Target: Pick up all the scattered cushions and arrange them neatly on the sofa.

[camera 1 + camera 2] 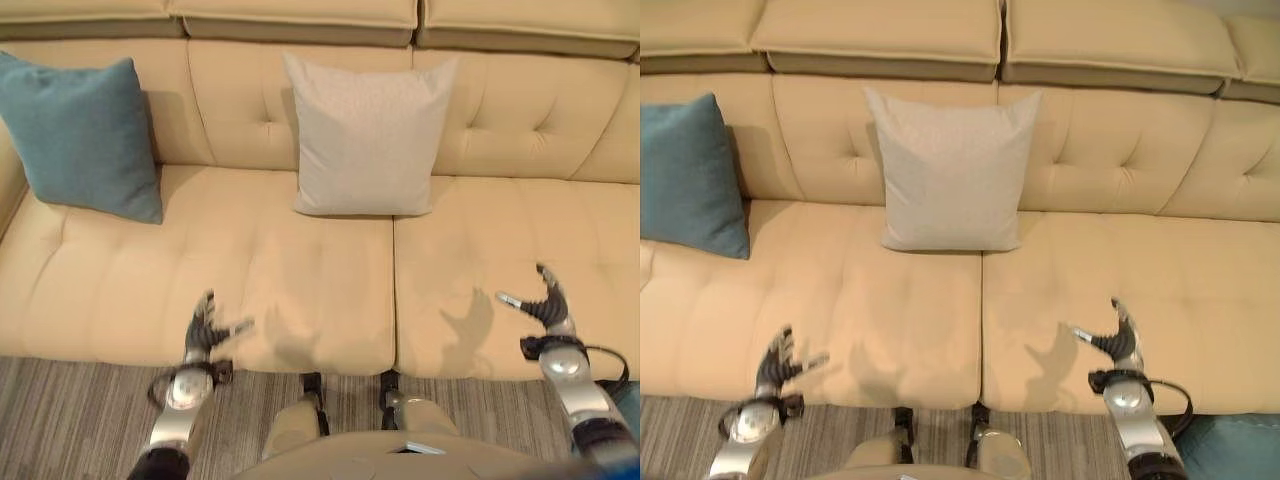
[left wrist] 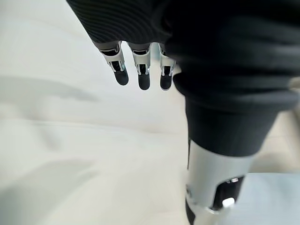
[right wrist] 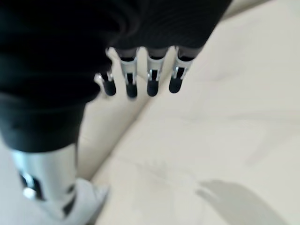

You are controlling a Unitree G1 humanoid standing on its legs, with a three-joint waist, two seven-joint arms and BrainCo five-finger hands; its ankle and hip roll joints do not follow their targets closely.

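Two cushions upright on the sofa, both hands empty above the seat's front edge.

Left eye view: the teal cushion (image 1: 82,135) leans against the backrest at the left end of the sofa (image 1: 520,250); the grey cushion (image 1: 367,135) stands upright against the backrest near the middle, across the line of the seam between the seat pads. The two cushions are well apart. The left hand (image 1: 204,330) and right hand (image 1: 545,300) hover over the seat's front edge, fingers spread and relaxed, holding nothing. Striped carpet (image 1: 70,420) lies in front of the sofa.
Right eye view: a further teal patch (image 1: 1230,445) shows at the lower right corner, by the right arm; what it is cannot be told.
Left wrist view: straight fingers (image 2: 143,75), nothing between them, over pale upholstery.
Right wrist view: straight fingers (image 3: 152,79) above the seat, likewise empty.
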